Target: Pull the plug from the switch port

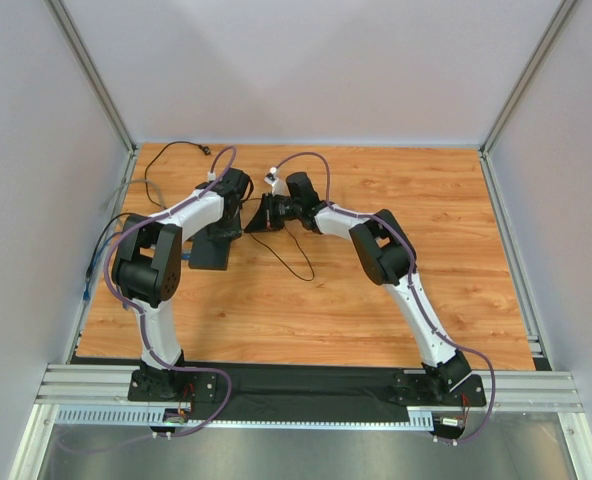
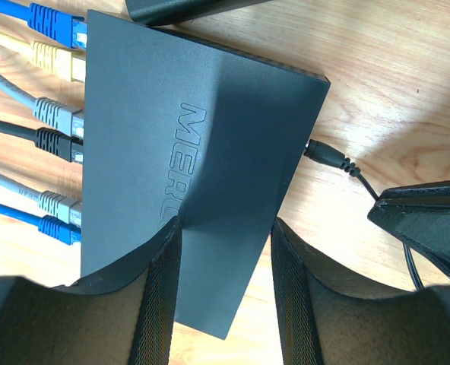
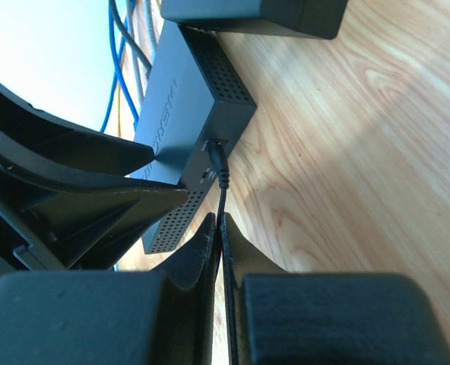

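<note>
Wood table (image 1: 426, 200) holds the box (image 2: 210, 152), plug (image 3: 216, 157) in its side port (image 3: 209, 144). Our right pincer (image 3: 221, 228) is squeezed shut on the thin cord (image 3: 223, 194); our left pincer (image 2: 225, 251) gapes above the box, holding nothing. We might slip, or drag the box.

Your desk (image 1: 376, 300) is a wood-grain board. Towards its far left lies a flat black switch box (image 2: 202, 167). Blue, yellow, grey and black network cables (image 2: 54, 114) are plugged in a row along its left edge and run off over the wood. A plug (image 2: 327, 156) sits in the opposite, right edge, and its thin black cord (image 3: 223, 199) trails over the desk towards you. Another black block (image 3: 255, 15) lies just beside the box. A loose black cable (image 1: 161, 165) loops near the far left corner.
</note>
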Controlling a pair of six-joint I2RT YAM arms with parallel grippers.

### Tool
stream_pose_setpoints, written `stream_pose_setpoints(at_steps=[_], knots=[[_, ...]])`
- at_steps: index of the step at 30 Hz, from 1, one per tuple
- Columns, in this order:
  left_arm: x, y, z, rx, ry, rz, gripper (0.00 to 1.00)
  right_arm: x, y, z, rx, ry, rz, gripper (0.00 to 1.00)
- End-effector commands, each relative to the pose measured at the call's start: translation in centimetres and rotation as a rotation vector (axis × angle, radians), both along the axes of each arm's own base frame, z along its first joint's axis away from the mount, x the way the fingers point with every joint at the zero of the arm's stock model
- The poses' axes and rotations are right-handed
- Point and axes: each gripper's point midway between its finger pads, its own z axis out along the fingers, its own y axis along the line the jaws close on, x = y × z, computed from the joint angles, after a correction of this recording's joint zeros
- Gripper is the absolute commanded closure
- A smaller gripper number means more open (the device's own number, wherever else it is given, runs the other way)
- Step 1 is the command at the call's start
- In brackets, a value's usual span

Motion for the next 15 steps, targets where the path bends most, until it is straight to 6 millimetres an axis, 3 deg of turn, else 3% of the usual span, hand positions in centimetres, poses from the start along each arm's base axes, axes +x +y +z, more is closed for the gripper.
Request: stream_pose_setpoints(at_steps=[1, 3, 7, 8, 15], knots=[[1.6, 0.2, -2.5, -0.055, -0.032, 0.064, 0.6, 0.9, -0.2, 2.5, 0.005, -0.045, 0.01, 1.0], [1.7, 0.3, -2.5, -0.055, -0.033, 0.068, 0.6, 1.3, -0.7, 0.9, 0.005, 0.016, -0.008, 1.0], [1.6, 0.2, -2.5, -0.056, -0.033, 0.064, 0.6, 1.0, -1.4, 2.4, 0.017, -0.029, -0.016, 1.0], [1.6, 0.2, -2.5, -0.056, -0.034, 0.062, 0.61, 0.9, -1.4, 3.7, 0.017, -0.052, -0.015, 1.0], [1.7, 0.3, -2.5, -0.055, -0.034, 0.062, 0.61, 1.0, -1.9, 3.3, 0.006, -0.063, -0.017, 1.0]])
